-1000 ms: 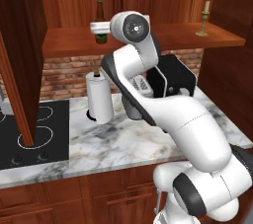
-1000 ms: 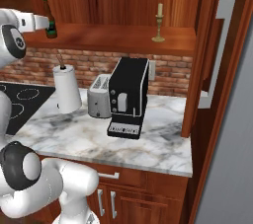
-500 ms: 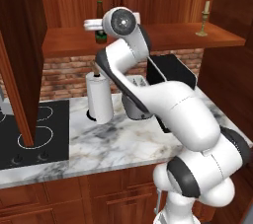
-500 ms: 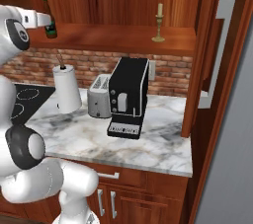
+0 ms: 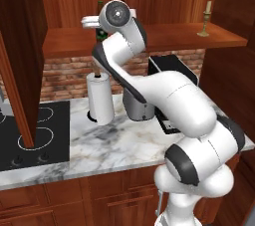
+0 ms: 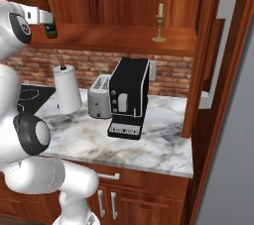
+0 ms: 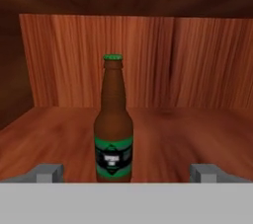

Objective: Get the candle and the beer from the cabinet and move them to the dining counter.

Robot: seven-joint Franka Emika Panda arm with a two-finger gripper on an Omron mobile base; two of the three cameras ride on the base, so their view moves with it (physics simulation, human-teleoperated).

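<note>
Wooden cabinet (image 6: 124,1) shelf: arm is raised level, pincer (image 7: 126,171) spread wide apart, aimed at one beer (image 7: 114,129) standing upright between its tips. One candle (image 6: 159,22) is seen far along the shelf.

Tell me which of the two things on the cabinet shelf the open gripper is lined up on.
The beer: it stands upright straight ahead of the gripper; the candle sits far along the shelf.

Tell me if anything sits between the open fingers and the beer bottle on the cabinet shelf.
Nothing visible does. In the hand view the beer bottle stands upright on the bare wooden shelf, centred ahead of the two spread fingers. The candle stands far along the shelf, out of the path.
</note>
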